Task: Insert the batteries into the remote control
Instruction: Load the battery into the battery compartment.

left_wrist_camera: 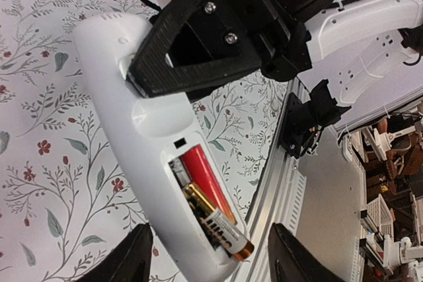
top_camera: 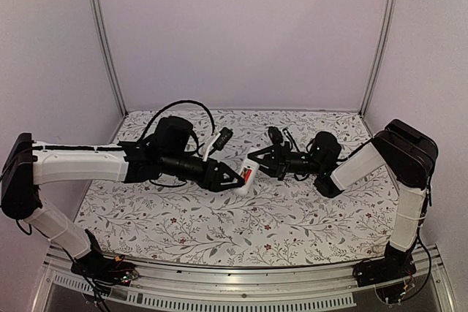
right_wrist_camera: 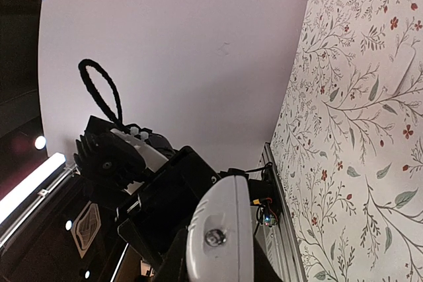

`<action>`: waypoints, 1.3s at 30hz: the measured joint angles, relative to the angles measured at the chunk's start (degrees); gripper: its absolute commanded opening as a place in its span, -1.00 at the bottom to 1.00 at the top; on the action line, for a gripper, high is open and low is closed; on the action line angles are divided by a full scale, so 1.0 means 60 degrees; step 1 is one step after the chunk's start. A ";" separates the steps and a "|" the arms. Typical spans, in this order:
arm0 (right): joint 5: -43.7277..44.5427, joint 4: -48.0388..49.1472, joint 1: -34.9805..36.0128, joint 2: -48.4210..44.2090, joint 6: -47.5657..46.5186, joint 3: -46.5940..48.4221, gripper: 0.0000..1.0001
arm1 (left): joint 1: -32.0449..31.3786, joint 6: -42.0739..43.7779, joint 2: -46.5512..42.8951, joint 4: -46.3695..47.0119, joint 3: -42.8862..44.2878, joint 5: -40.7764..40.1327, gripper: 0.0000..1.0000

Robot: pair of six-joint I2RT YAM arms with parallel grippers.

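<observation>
Left gripper (top_camera: 228,177) is hovering at 8 o'clock of the remote control (top_camera: 248,173), with its fingers (left_wrist_camera: 129,261) spread and flanking the battery end. The remote control is held above mid-table (top_camera: 183,224). Its recess is showing the red battery (left_wrist_camera: 203,175) and dark battery (left_wrist_camera: 221,228) side by side. Right gripper (top_camera: 265,160) is clamping it from 2 o'clock.

White remote control (right_wrist_camera: 221,226), black left gripper (right_wrist_camera: 129,163), floral table (right_wrist_camera: 357,130)
</observation>
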 measured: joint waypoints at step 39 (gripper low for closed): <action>0.0007 0.0055 0.0047 -0.0007 -0.0616 0.0015 -1.00 | 0.0368 -0.0911 0.0674 -0.0423 0.0503 0.0433 -0.49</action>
